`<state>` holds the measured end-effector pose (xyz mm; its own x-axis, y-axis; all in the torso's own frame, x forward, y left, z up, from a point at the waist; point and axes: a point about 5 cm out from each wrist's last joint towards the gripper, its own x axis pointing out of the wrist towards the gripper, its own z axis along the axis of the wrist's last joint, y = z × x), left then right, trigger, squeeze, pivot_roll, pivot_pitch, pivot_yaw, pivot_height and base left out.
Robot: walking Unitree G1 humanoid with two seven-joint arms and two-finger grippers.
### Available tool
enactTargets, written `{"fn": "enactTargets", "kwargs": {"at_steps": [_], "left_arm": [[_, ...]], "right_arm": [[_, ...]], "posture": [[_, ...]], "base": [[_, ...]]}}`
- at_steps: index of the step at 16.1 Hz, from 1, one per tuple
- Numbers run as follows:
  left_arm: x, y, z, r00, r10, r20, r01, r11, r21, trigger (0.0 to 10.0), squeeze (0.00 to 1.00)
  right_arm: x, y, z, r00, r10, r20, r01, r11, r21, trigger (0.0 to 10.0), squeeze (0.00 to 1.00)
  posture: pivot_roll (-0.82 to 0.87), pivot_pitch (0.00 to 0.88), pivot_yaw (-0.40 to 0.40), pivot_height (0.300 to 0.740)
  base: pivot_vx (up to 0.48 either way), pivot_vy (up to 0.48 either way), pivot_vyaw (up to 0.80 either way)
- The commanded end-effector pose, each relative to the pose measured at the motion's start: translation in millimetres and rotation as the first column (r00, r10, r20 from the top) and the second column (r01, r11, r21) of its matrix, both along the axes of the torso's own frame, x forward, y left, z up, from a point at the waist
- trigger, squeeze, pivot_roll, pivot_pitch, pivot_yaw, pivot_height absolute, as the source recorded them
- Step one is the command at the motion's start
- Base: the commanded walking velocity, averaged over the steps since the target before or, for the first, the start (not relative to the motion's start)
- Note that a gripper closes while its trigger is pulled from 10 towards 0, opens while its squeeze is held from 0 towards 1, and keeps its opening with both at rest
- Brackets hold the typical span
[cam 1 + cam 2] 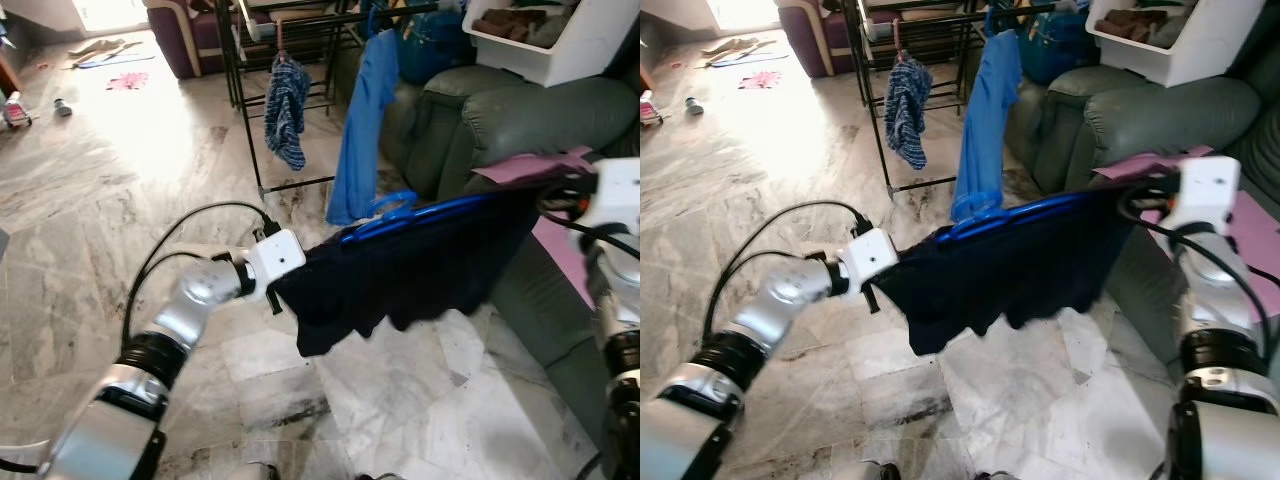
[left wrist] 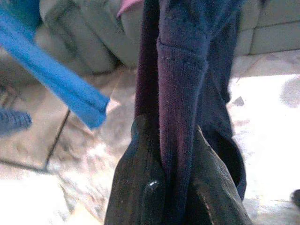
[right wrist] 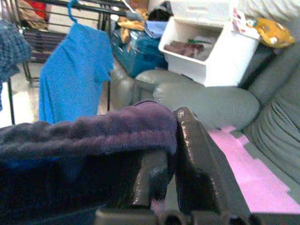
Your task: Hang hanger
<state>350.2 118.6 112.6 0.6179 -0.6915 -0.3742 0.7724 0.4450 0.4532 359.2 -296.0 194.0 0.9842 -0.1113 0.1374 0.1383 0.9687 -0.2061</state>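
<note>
A dark navy garment [image 1: 410, 265] hangs on a blue hanger [image 1: 420, 212], stretched in the air between my two grippers. My left gripper [image 1: 278, 290] is shut on the garment's left edge; in the left wrist view the fabric [image 2: 180, 93] is pinched between the black fingers [image 2: 140, 187]. My right gripper [image 1: 560, 190] is shut on the right end, with the cloth [image 3: 89, 136] draped over its fingers [image 3: 197, 159]. A black drying rack [image 1: 290, 180] stands beyond, carrying a blue shirt [image 1: 360, 110] on a hanger and a plaid cloth [image 1: 287, 110].
A grey-green sofa [image 1: 520, 120] stands close on the right, with a pink cloth [image 1: 560, 240] on its seat and a white bin [image 1: 560, 35] on top. Marble floor [image 1: 120, 180] stretches to the left. Small items [image 1: 62, 106] lie on the floor far left.
</note>
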Motion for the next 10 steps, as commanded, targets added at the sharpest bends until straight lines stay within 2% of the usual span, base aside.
{"fn": "enactTargets", "kwargs": {"at_steps": [1,2,4,5,8,10], "left_arm": [[-4.6,27.7,-25.7,0.982,0.161,-0.103,-0.156,0.986,0.056,0.0,0.00],[-5.5,22.7,-29.6,0.975,0.188,-0.115,-0.186,0.982,0.030,0.0,0.00],[-6.8,4.0,-35.5,0.951,0.269,-0.154,-0.284,0.955,-0.085,0.0,0.00],[-6.8,-2.8,-35.4,0.942,0.286,-0.174,-0.309,0.942,-0.128,0.0,0.00],[-4.0,-23.5,-30.1,0.906,0.362,-0.220,-0.412,0.873,-0.259,0.0,0.00],[-4.5,-34.7,-27.1,0.902,0.357,-0.241,-0.419,0.857,-0.299,0.0,0.00]], "right_arm": [[-0.9,-10.4,30.1,0.990,-0.073,0.123,0.076,0.997,-0.017,0.0,0.00],[2.0,-1.0,28.1,0.992,-0.042,0.118,0.047,0.998,-0.036,0.0,0.00],[11.0,30.2,20.9,0.994,0.049,0.097,-0.041,0.996,-0.081,0.0,0.00],[13.3,38.4,18.9,0.993,0.065,0.094,-0.058,0.995,-0.077,0.0,0.00],[16.5,71.6,2.0,0.986,0.162,0.044,-0.159,0.986,-0.058,0.0,0.00],[14.9,94.3,-10.0,0.968,0.251,0.002,-0.251,0.967,-0.044,0.0,0.00]], "posture": [[-0.01,0.087,-0.002,0.740],[-0.01,0.089,-0.003,0.740],[-0.01,0.091,-0.004,0.740],[-0.01,0.090,-0.004,0.740],[0.00,0.092,-0.004,0.740],[0.00,0.092,-0.003,0.740]], "base": [[0.000,0.000,0.00],[0.000,0.000,0.00],[0.000,0.000,0.00],[0.000,0.000,0.00],[0.000,0.000,0.00],[0.000,0.000,0.00]]}}
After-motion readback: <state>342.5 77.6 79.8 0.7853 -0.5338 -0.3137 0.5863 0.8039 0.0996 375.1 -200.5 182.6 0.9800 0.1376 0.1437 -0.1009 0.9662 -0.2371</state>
